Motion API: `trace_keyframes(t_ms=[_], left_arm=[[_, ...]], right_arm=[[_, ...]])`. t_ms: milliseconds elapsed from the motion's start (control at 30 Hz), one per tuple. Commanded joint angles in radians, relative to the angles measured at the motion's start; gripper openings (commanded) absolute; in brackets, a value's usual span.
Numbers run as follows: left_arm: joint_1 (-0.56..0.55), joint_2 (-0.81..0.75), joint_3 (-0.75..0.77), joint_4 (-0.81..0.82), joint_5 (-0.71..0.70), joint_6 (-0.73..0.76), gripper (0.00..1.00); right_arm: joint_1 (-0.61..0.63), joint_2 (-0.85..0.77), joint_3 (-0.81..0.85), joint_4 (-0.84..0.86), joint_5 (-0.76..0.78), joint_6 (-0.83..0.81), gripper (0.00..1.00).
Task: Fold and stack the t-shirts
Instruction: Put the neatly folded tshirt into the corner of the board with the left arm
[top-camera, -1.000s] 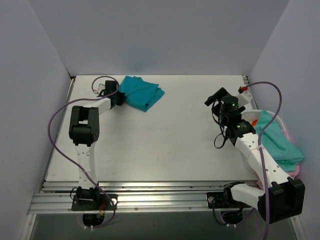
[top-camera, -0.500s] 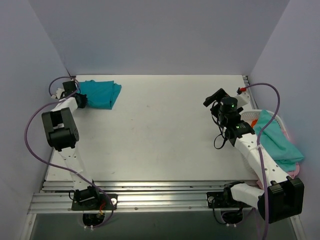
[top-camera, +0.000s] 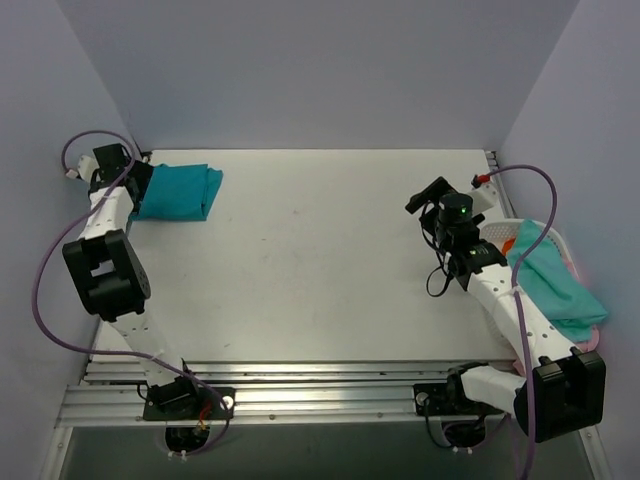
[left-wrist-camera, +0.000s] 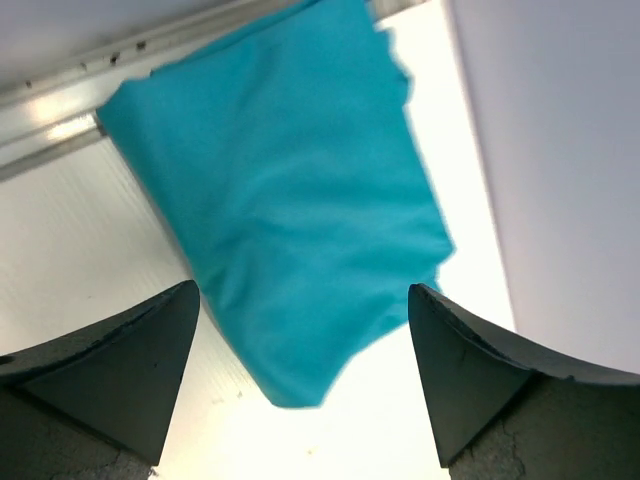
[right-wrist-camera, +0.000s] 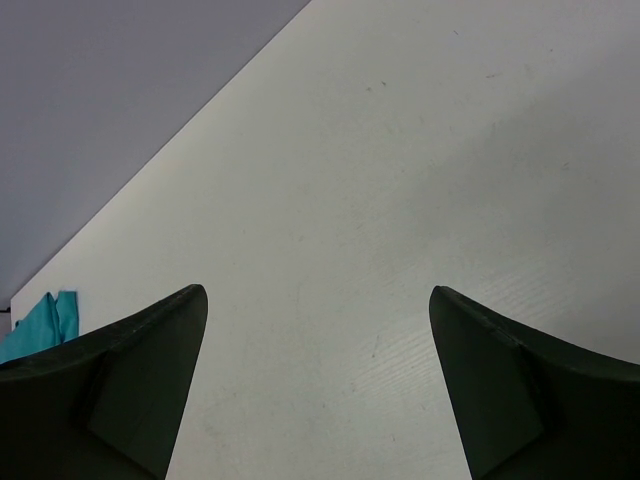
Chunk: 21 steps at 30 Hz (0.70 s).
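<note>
The deep teal t-shirt (top-camera: 180, 192) lies folded flat in the far left corner of the table (top-camera: 320, 260). My left gripper (top-camera: 143, 187) hovers at its left edge with the jaws wide apart. In the left wrist view the t-shirt (left-wrist-camera: 290, 200) spreads on the table below my left gripper (left-wrist-camera: 302, 290), and neither of the fingers (left-wrist-camera: 140, 360) touches it. My right gripper (top-camera: 425, 196) is open over bare table at the right, with nothing in my right gripper (right-wrist-camera: 318, 290). A sliver of the teal t-shirt (right-wrist-camera: 38, 322) shows far off. More t-shirts sit in the basket: aqua (top-camera: 555, 280), orange-red (top-camera: 508, 241), pink (top-camera: 592, 342).
A white lattice basket (top-camera: 560, 237) hangs off the table's right edge beside the right arm. Walls close in the table on the left (top-camera: 60, 150), back and right. A metal rail (left-wrist-camera: 60, 110) runs by the corner, and a purple cable (top-camera: 40, 270) loops off the left arm.
The left arm carried the teal t-shirt from the back middle-left into the far left corner, then its jaws opened and let it go. The right arm barely moved.
</note>
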<state>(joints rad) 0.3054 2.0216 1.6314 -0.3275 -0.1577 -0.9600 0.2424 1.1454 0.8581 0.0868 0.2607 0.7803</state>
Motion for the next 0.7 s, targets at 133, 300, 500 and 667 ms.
trace_keyframes(t_ms=[133,300,500,667], left_arm=[[-0.116,-0.419,-0.129,-0.038,-0.098,0.173,0.94],[-0.293,-0.621,-0.316,-0.183,-0.297,0.224,0.94],[-0.413,-0.928,-0.574,-0.131,-0.290,0.288,0.94],[-0.575,-1.057,-0.602,-0.172,-0.451,0.329,0.94]], right_arm=[[0.006,0.042,-0.019,0.050,-0.011,0.002,0.88],[0.031,0.034,-0.040,0.031,0.020,0.000,0.88],[0.118,0.022,-0.050,-0.032,0.095,-0.009,0.88],[0.169,0.002,-0.051,-0.081,0.126,-0.012,0.88]])
